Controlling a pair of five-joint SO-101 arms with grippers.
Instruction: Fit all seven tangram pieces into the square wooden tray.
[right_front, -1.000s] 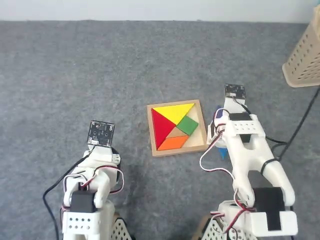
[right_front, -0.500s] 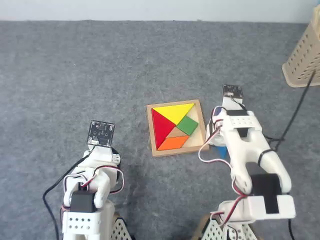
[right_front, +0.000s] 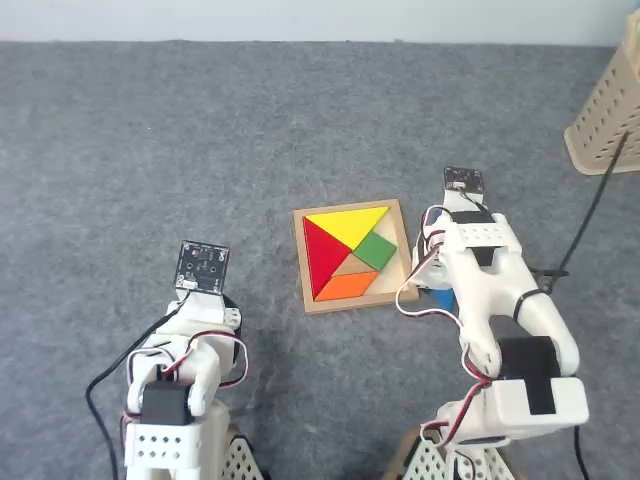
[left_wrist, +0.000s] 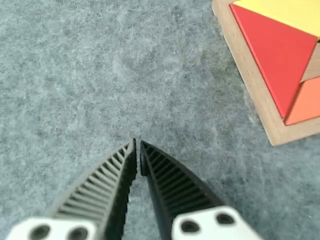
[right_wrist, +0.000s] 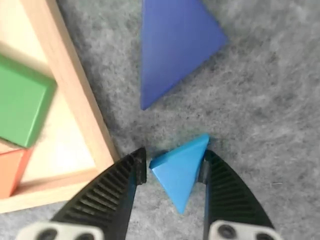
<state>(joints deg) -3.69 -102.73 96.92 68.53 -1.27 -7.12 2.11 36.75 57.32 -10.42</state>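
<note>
Grey carpet (right_front: 200, 130) tabletop; perforated beige basket (right_front: 610, 110) at upper right edge. Square wooden tray (right_front: 355, 302) at frame centre, holding yellow, red, green, orange and tan pieces. Right gripper (right_wrist: 172, 162): jaws pressed against both sides of light blue triangle (right_wrist: 179, 172), on carpet just outside the tray rim. Dark blue triangle (right_wrist: 175, 45) lies nearby. Left gripper (left_wrist: 138, 146): jaws together, over bare carpet.

One tray (right_front: 300, 262), seven pieces, five inside, yellow triangle (right_front: 352, 225), red triangle (right_front: 320, 255), green square (right_front: 375, 250), orange piece (right_front: 347, 286), tan triangle, two outside, dark blue triangle (right_wrist: 175, 40), light blue triangle (right_wrist: 180, 172), two grippers, left gripper (left_wrist: 137, 142), right gripper (right_wrist: 173, 159), one basket (right_front: 612, 115).
</note>
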